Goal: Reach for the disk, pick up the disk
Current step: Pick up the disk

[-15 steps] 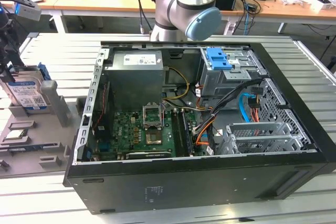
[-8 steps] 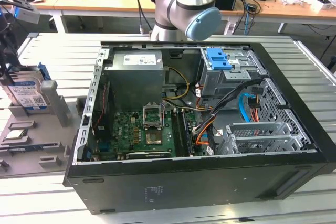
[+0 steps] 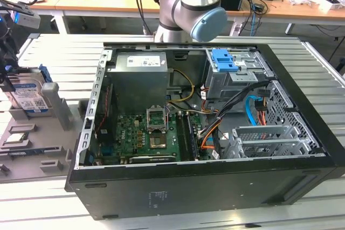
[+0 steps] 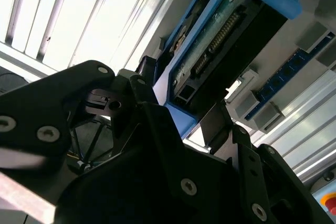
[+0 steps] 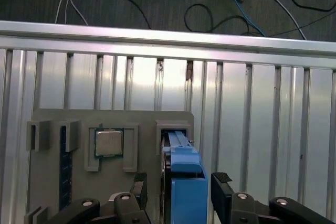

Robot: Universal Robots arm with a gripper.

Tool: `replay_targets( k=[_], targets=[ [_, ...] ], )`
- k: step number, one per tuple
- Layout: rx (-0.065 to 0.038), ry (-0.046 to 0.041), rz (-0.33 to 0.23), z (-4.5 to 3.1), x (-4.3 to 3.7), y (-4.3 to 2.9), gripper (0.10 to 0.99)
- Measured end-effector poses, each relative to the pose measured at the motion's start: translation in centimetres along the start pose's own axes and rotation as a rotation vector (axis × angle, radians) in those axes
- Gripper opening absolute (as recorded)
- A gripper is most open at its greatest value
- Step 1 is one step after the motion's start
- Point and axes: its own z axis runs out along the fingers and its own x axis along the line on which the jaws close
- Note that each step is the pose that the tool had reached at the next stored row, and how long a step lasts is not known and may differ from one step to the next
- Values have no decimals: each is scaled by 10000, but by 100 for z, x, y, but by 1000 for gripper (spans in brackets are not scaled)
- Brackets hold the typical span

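- First wrist view: the gripper (image 5: 180, 186) is seen low over the disk (image 5: 184, 163), with one black finger (image 5: 221, 179) set on each side of the blue rail.
- The jaws are judged to be open. A gap is seen between one finger and the disk, the other finger lies just beside the rail, and no squeeze is shown.
- The disk is found standing on edge in a slot of the grey holder (image 5: 47, 182), between the fingers and not lifted.
- A square metal chip (image 5: 108, 142) is seen seated in a pocket of the same holder, just beside the disk's slot.
- The holder is carried on the ribbed metal table (image 5: 252, 129).
- The reach is judged to be done or very nearly so, since the disk is already straddled.
- The pick-up is judged not yet done, because the fingers have not been closed on the disk and it sits in its slot.
- In the exterior view, the open computer case (image 3: 215, 187) is seen lying on the table, right next to the holder and toward that view's right.
- Farther back, the arm (image 3: 188, 4) is seen behind the case, with a wooden desk (image 3: 108, 2) and cables beyond it.
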Motion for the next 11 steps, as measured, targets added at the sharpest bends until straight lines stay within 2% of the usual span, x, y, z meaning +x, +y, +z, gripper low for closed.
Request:
replay_targets(
  k=[7,8,9,11],
  targets=[
    [2,-1,0,2,0,0,588],
    [2,2,0,2,0,0,459],
    [3,-1,0,3,0,0,369],
    [2,-1,0,3,0,0,369]
  ],
)
